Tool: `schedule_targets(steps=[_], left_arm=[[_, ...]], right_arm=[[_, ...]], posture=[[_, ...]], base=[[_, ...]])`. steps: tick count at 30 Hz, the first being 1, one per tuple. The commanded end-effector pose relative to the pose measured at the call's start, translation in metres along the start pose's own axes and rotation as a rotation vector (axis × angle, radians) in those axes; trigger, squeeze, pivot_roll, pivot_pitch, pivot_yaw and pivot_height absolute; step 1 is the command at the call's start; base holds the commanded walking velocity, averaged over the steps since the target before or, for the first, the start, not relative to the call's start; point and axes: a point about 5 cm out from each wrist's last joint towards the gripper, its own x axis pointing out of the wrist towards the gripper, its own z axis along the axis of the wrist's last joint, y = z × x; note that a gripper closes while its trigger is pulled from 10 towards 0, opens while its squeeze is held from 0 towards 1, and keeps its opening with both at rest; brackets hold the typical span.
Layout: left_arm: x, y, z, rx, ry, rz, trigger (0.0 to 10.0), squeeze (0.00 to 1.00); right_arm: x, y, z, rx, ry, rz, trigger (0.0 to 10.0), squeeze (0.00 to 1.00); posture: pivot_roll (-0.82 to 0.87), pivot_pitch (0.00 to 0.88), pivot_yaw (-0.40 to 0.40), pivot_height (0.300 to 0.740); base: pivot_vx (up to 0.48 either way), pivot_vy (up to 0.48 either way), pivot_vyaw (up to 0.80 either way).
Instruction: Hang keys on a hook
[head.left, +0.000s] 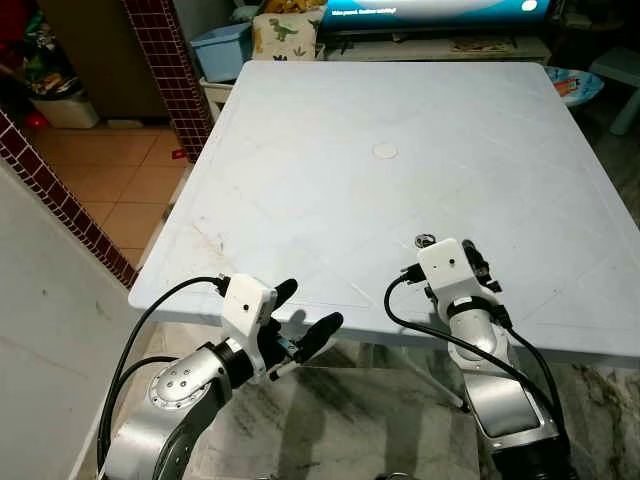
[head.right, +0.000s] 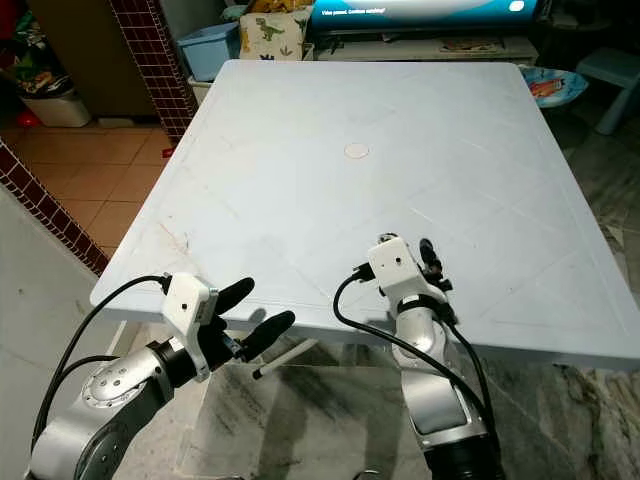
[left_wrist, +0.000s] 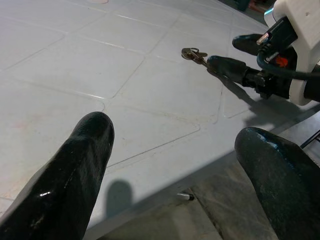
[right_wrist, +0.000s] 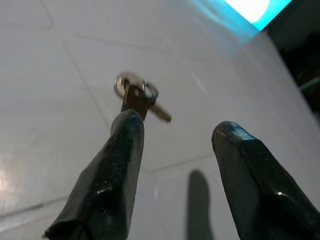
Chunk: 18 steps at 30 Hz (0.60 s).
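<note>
While the keys (right_wrist: 136, 95) lie on the table (head.left: 330, 110), nothing is hung. The right gripper (right_wrist: 175, 135), fingers spread, sits at their six o'clock; the left gripper (head.left: 300, 315) idles spread.

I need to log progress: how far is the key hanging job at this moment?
Early stage. Nothing is done: the keys lie on the white table. In hand: the right gripper, open, reaches them, one finger at the ring. The left gripper hangs open at the table's edge. Left: grasp, carry, hang.
</note>
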Motion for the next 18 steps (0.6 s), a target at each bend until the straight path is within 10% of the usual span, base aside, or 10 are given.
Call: schedule_targets(steps=[1,7,9,11,18], left_arm=[[-0.001,0.001,-0.003,0.014,0.018,-0.007,10.0,0.0],[-0.001,0.0,-0.003,0.021,0.018,-0.008,10.0,0.0],[-0.001,0.0,-0.003,0.023,0.019,-0.009,10.0,0.0],[-0.001,-0.001,-0.003,0.024,0.021,-0.01,10.0,0.0],[0.0,-0.001,-0.004,0.03,0.023,-0.016,10.0,0.0]], right_arm=[[0.005,0.001,0.001,0.046,0.032,0.009,10.0,1.0],[0.01,0.002,0.002,0.086,0.05,0.01,10.0,0.98],[0.012,0.003,0.002,0.087,0.05,0.018,10.0,0.75],[0.015,0.001,0.001,0.106,0.05,0.034,10.0,0.09],[0.024,-0.004,0.003,0.16,0.041,0.066,10.0,0.0]], posture=[[0.02,0.117,0.071,0.74],[0.02,0.114,0.069,0.74],[0.03,0.114,0.068,0.74],[0.03,0.114,0.068,0.74],[0.03,0.114,0.068,0.74]], base=[[0.0,0.0,0.0],[0.0,0.0,0.0],[0.0,0.0,0.0],[0.0,0.0,0.0],[0.0,0.0,0.0]])
